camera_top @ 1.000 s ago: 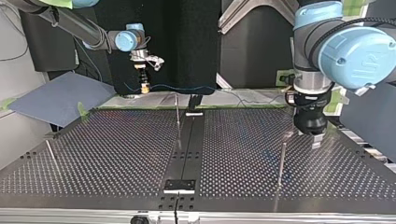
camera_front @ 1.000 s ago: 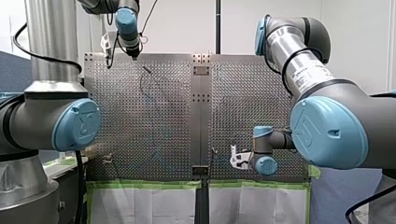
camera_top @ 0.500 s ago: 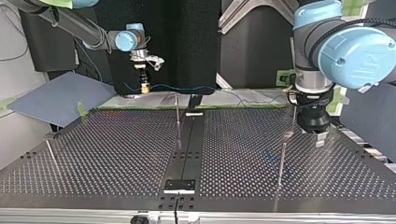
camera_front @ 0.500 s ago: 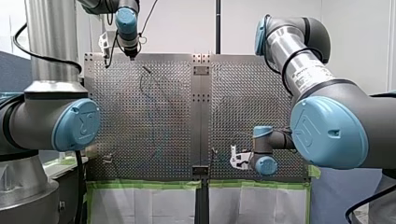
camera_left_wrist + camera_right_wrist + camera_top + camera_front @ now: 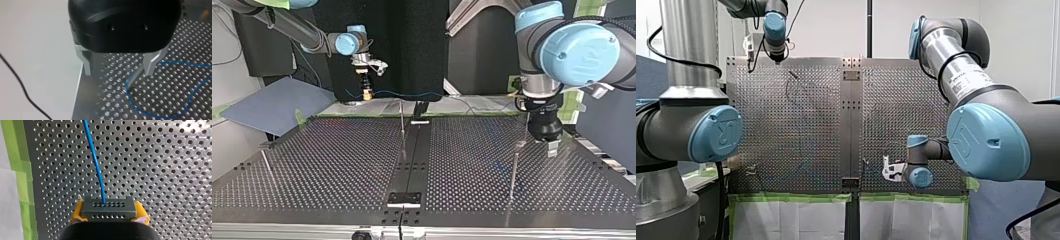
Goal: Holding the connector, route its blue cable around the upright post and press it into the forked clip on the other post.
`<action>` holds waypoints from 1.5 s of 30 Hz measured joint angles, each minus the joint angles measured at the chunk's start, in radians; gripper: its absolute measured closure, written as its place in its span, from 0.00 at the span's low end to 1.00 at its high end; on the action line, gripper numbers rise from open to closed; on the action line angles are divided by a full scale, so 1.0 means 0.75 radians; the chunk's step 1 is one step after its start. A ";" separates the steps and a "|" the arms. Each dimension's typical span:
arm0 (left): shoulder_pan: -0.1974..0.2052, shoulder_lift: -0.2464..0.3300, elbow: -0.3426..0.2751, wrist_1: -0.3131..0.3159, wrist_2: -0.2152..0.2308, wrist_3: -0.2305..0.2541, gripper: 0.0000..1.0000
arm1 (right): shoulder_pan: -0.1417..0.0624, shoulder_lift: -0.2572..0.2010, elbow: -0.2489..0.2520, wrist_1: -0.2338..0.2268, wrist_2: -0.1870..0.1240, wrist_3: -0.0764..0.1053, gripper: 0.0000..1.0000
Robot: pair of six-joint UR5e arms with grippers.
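Between the right gripper's (image 5: 109,213) yellow pads (image 5: 76,213) the connector (image 5: 109,207) is clamped, its blue cable (image 5: 95,162) led straight ahead, while the left gripper (image 5: 118,72) is seen open and empty.

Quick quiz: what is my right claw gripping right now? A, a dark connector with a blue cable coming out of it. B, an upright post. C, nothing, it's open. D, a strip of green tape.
A: in the right wrist view the right claw has its yellow pads clamped on the dark connector, and the blue cable runs out of the connector's face.
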 joint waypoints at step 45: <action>-0.441 -0.351 -0.128 0.505 -0.419 0.346 0.00 | 0.000 0.000 0.001 0.014 -0.004 0.010 0.93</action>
